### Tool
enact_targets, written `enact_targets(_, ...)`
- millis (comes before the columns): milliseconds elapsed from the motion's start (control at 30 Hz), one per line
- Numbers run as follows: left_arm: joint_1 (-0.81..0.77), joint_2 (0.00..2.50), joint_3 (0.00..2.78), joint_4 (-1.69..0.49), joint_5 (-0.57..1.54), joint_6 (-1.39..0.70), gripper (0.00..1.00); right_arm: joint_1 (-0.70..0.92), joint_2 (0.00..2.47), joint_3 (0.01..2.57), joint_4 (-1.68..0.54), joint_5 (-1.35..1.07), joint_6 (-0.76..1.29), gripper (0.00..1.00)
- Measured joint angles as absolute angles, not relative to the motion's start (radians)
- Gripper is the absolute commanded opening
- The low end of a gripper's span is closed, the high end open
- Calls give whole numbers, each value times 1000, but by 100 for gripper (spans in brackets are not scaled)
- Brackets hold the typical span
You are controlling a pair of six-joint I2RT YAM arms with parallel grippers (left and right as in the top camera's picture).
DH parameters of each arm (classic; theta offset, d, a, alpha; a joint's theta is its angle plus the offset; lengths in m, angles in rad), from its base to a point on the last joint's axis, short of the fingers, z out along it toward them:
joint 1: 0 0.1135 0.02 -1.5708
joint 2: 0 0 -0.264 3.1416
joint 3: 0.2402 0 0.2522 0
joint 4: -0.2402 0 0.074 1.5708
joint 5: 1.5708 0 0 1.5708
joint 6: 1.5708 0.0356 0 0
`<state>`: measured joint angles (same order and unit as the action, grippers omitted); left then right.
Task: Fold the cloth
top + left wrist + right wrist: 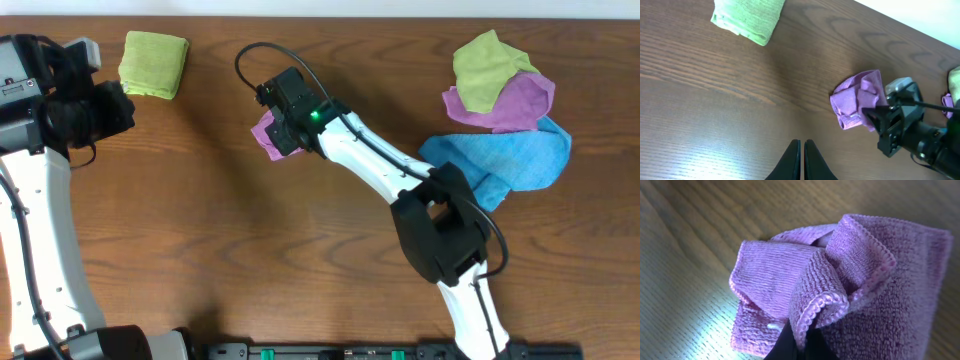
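The purple cloth is bunched into loose, rumpled folds with its stitched hem curling over, left of the middle of the wooden table. The right gripper pinches its edge. The left gripper is empty, its fingers pressed together.

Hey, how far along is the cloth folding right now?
Done: a folded green towel lies by the left arm. In hand: the right gripper pinches a bunched small purple cloth. Remaining: the heap of yellow-green, purple and blue cloths sits unfolded; left gripper idle, shut.
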<state>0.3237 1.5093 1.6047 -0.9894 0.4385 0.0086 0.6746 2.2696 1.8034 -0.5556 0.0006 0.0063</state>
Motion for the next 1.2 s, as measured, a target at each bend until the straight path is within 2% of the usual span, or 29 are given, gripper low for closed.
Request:
enact_targets(267,324,1509,1605,-989,439,9,6,680,2284,1804,-519,-4,6,1)
enact_targets(300,324,1509,1605,-989,439,9,6,680,2284,1804,-520,-4,6,11)
enact_targets(333,324,1509,1605,-989,439,9,6,680,2284,1804,-519,-5,4,38)
enact_targets(367,324,1509,1605,-989,439,9,6,680,2284,1804,-519,-7,2,53)
enact_targets(433,324,1509,1605,-989,439,9,6,681,2284,1804,-520,-23,3,68)
enact_targets(467,324,1509,1605,-989,439,9,6,682,2284,1804,-520,-44,2,71)
enact_targets(767,324,1509,1605,-975,439,9,6,700,2284,1804,-529,-282,-6,70)
enact_targets(1100,324,1509,1594,-953,439,20,6,667,2225,1804,-567,-325,-6,69)
enact_targets(1200,324,1509,1542,-910,439,28,11,651,2126,1804,-618,-299,-8,71)
